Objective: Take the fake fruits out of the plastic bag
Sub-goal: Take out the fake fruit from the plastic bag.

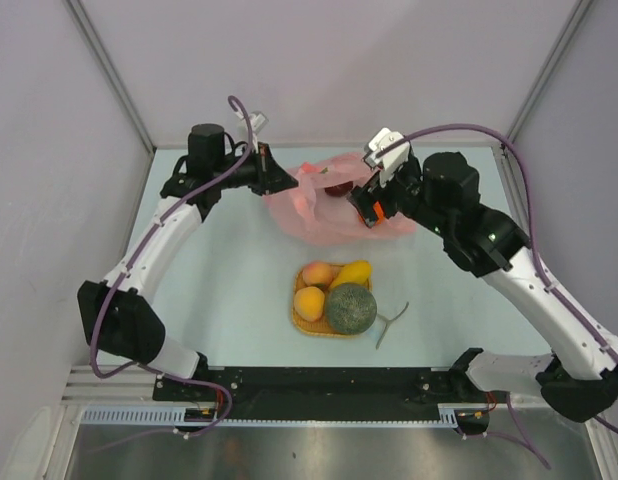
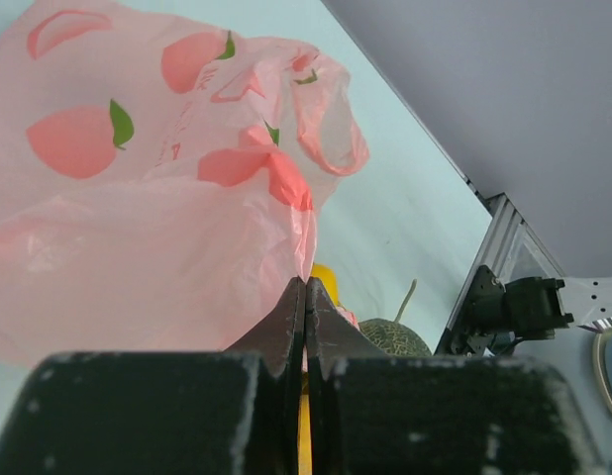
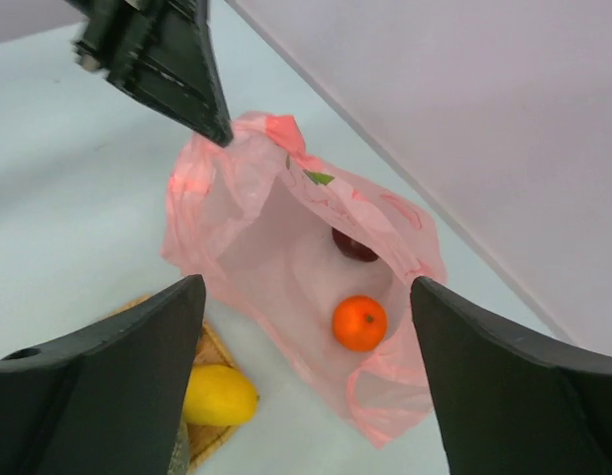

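The pink plastic bag lies at the back of the table with its mouth held up. My left gripper is shut on the bag's edge, with the fingertips pinched together on the film. My right gripper hovers open above the bag's mouth, holding nothing. Inside the bag lie an orange fruit and a dark red apple. On the woven mat sit the melon, the yellow mango and two peach-orange fruits.
A thin grey stem piece lies on the table right of the mat. Both arms reach in from the near corners towards the bag. The enclosure walls stand close behind the bag.
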Available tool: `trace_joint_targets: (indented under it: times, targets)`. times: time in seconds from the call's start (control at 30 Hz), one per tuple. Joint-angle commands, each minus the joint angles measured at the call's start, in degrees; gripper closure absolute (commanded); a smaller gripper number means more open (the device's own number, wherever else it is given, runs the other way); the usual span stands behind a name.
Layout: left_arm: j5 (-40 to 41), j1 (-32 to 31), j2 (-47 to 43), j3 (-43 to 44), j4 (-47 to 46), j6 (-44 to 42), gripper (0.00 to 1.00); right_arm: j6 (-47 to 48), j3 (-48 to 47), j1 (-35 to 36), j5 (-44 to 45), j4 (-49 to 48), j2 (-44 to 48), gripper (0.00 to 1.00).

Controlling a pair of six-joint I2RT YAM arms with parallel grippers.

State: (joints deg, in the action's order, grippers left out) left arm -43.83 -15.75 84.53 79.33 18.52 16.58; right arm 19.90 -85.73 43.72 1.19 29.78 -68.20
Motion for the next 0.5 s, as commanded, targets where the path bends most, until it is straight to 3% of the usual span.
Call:
trace_joint_targets:
  times: [0.0, 0.2, 0.47]
  targets:
    - [-4.1, -0.8, 1.4, 4.7, -0.6, 0.6, 1.00, -5.0, 3.2, -6.4, -5.0, 1.2, -8.3, 0.20]
    - [-3.0, -0.7, 1.3, 8.9, 2.9, -3.2, 1.00, -5.8, 4.2, -9.3, -5.4, 0.9, -15.0, 0.24]
    - [-3.1, 0.6, 1.3, 7.5, 6.3, -6.8, 1.00, -7.7, 3.1, -13.0, -4.6, -3.2, -26.3, 0.25]
